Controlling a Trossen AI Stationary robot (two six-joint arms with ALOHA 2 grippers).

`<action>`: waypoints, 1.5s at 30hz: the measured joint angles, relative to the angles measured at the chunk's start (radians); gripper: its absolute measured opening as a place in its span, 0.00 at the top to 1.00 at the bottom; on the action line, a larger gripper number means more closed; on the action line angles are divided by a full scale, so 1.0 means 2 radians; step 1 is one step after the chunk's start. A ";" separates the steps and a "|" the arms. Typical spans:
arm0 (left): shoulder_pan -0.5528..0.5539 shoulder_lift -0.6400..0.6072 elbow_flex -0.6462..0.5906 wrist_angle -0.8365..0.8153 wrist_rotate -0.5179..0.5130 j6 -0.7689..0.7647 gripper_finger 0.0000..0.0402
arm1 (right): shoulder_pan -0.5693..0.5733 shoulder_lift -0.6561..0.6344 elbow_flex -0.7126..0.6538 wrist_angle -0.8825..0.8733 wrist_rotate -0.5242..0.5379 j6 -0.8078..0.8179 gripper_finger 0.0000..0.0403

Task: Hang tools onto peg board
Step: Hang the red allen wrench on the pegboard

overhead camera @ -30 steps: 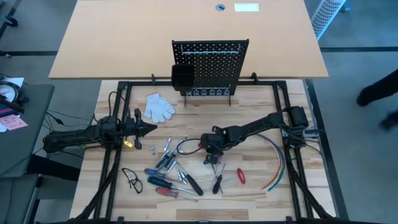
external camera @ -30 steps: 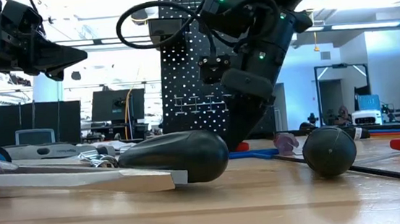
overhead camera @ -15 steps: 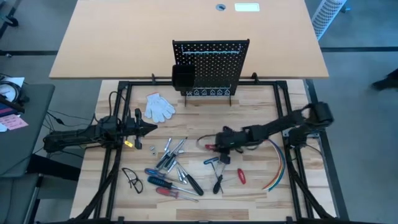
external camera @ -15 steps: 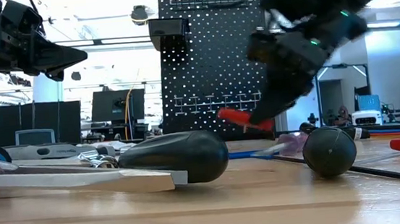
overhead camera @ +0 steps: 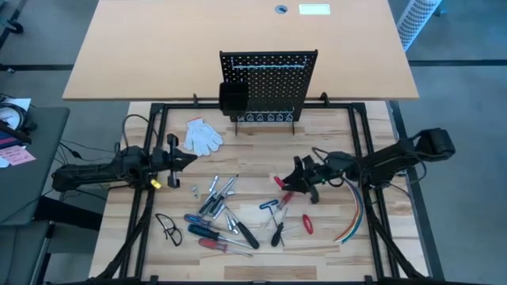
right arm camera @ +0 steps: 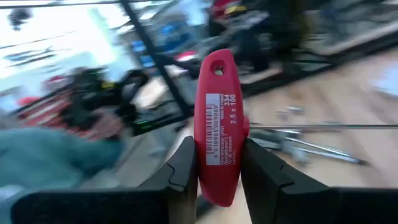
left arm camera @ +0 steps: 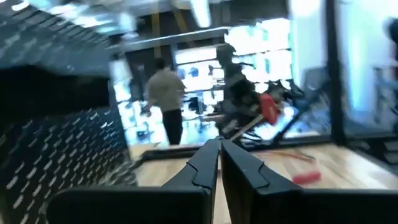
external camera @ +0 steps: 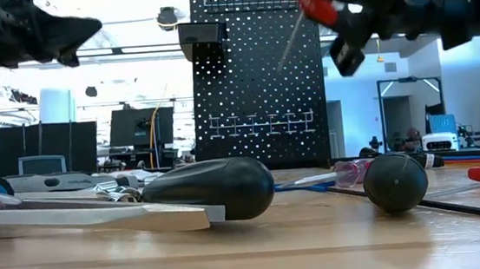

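A: Red T-handle key [right arm camera: 219,124]?
B: Clamped in right gripper [right arm camera: 216,163], up off the table [overhead camera: 333,237], right of the loose tools [overhead camera: 222,214].
A: Peg board [overhead camera: 269,85]?
B: Upright at the far edge, well apart from that key.
A: Left gripper [overhead camera: 188,161]?
B: Fingers together, empty, hovering left near the glove [overhead camera: 203,135].

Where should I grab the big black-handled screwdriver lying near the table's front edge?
Probably take the black-handled screwdriver by its handle, from straight above, fingers across its width. It lies flat and diagonal, the handle is its thickest part, and other tools crowd its shaft end.
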 joint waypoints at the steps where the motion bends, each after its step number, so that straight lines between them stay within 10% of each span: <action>1: -0.002 0.019 0.000 0.007 0.016 0.018 0.96 | -0.005 0.000 0.003 0.003 -0.022 0.000 0.77; 9: -0.013 0.232 0.015 0.128 0.062 0.042 0.93 | -0.033 0.044 0.041 0.008 -0.128 0.035 0.77; 25: -0.026 0.626 0.244 0.143 0.135 0.090 0.48 | -0.040 0.227 0.168 0.039 -0.274 0.063 0.77; 45: -0.050 0.735 0.323 0.152 0.172 0.046 0.75 | -0.047 0.244 0.180 0.034 -0.257 0.054 0.77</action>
